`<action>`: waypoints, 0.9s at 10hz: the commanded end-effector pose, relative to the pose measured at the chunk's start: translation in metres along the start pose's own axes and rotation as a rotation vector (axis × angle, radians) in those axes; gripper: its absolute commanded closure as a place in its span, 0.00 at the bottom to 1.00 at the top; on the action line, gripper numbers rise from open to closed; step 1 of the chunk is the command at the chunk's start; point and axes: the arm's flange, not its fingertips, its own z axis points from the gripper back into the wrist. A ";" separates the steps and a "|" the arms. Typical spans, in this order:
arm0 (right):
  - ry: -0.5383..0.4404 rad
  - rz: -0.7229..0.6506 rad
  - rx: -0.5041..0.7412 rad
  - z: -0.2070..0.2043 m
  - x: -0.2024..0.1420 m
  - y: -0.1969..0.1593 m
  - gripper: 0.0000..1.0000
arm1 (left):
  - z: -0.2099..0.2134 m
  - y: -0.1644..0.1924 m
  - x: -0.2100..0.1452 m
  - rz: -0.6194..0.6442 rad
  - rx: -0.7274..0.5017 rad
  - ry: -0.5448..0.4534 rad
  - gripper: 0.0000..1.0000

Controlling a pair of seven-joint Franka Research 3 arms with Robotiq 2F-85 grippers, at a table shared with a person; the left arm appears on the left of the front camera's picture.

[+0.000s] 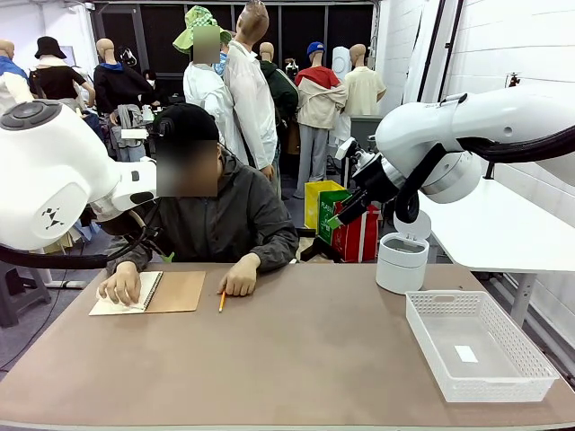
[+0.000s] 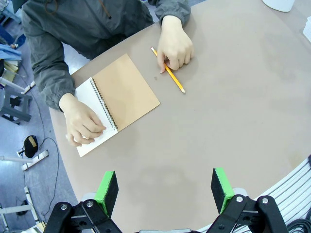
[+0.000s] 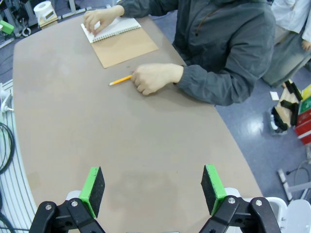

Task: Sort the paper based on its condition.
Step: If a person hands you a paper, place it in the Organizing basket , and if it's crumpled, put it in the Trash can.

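Note:
The paper is out of view as loose sheets. The one white page here belongs to an open tan-covered spiral notebook (image 1: 153, 292) (image 2: 114, 104) (image 3: 119, 36), and the person's hand (image 2: 82, 126) presses on it. The person's other hand (image 1: 240, 278) (image 3: 153, 77) rests beside a yellow pencil (image 1: 222, 301) (image 2: 170, 73) (image 3: 120, 80). My left gripper (image 2: 164, 182) hangs open above bare table, short of the notebook. My right gripper (image 3: 152, 182) (image 1: 340, 215) is also open, raised high over the table's far right with nothing between its fingers.
A white mesh basket (image 1: 517, 346) sits at the front right with a small white patch on its bottom. A white round bin (image 1: 402, 262) with its lid up stands behind it. The brown table (image 1: 296, 359) is bare in the middle.

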 end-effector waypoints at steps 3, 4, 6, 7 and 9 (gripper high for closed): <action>-0.002 -0.007 0.001 0.000 0.001 0.000 0.00 | 0.000 0.001 0.000 -0.012 0.002 0.003 0.00; -0.002 -0.007 0.001 0.000 0.001 0.000 0.00 | 0.000 0.001 0.000 -0.012 0.002 0.003 0.00; -0.002 -0.007 0.001 0.000 0.001 0.000 0.00 | 0.000 0.001 0.000 -0.012 0.002 0.003 0.00; -0.002 -0.007 0.001 0.000 0.001 0.000 0.00 | 0.000 0.001 0.000 -0.012 0.002 0.003 0.00; -0.002 -0.007 0.001 0.000 0.001 0.000 0.00 | 0.000 0.001 0.000 -0.012 0.002 0.003 0.00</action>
